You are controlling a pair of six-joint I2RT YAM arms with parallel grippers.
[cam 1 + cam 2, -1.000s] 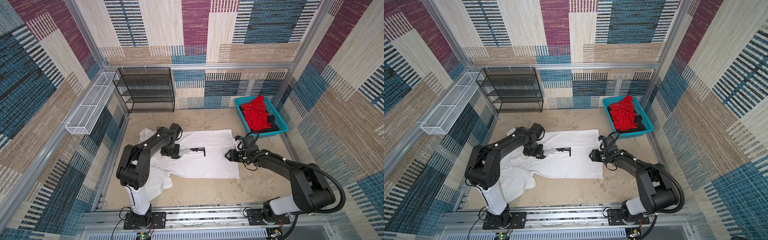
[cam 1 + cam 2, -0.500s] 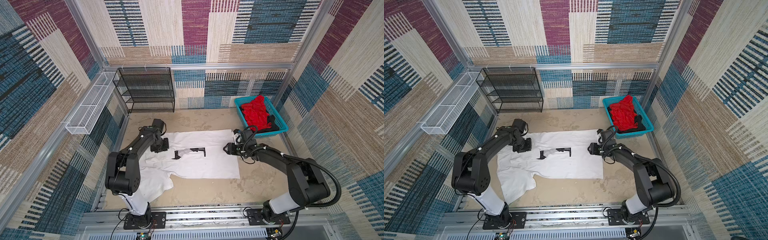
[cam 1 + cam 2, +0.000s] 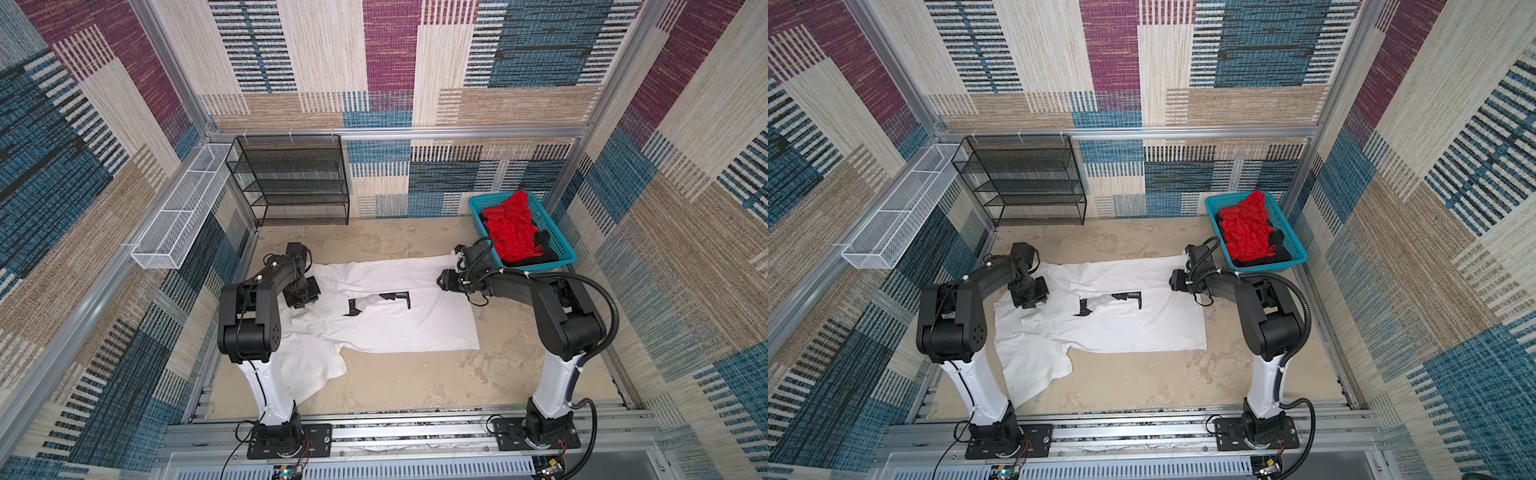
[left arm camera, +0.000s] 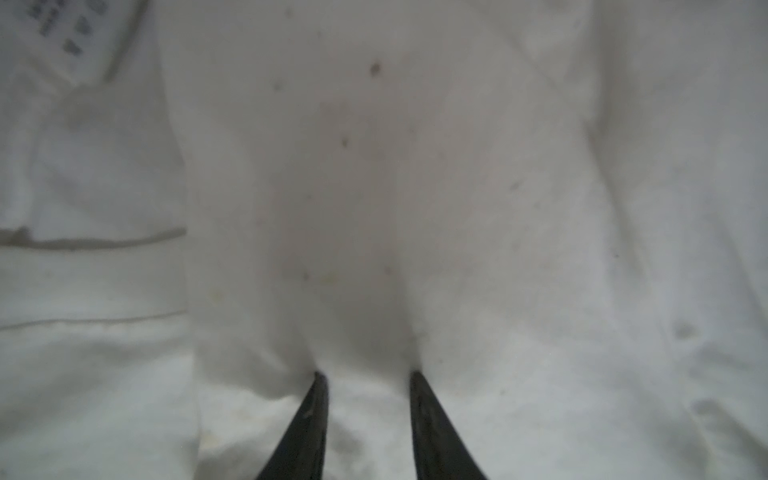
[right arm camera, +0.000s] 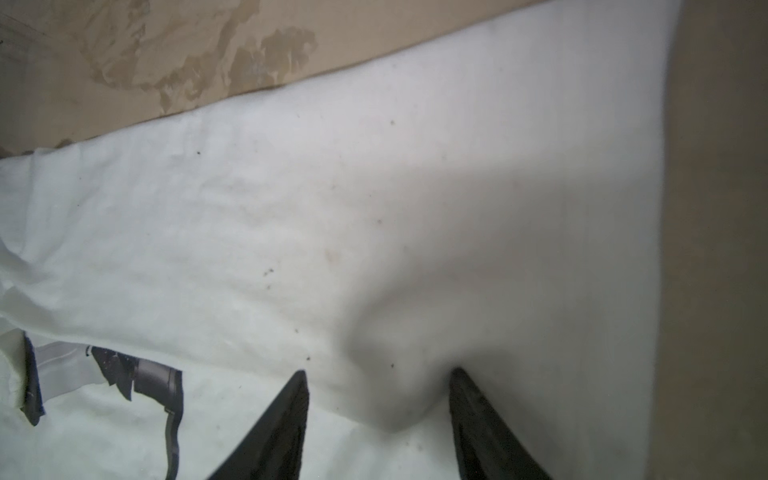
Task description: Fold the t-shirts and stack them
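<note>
The left gripper (image 3: 303, 297) is off the print (image 3: 395, 296) now. A second ago it sat shut over the middle of the white shirt (image 3: 395, 328). It is back toward the table's (image 3: 395, 382) left edge with its jaws parted, tips pressing into the cloth and nothing visibly pinched. The right gripper (image 3: 444, 281), jaws also apart with cloth bulging between the tips, is further along the shirt's right hem, nearer the table's far right corner. The shirt lies spread across the table's middle, one sleeve trailing toward the near left corner. The red shirt (image 3: 511, 232) and black shirt (image 3: 542, 241) sit in the basket (image 3: 561, 257) at the far right corner. Both arms seem to be setting fresh grips — the first fold looks barely begun.
</note>
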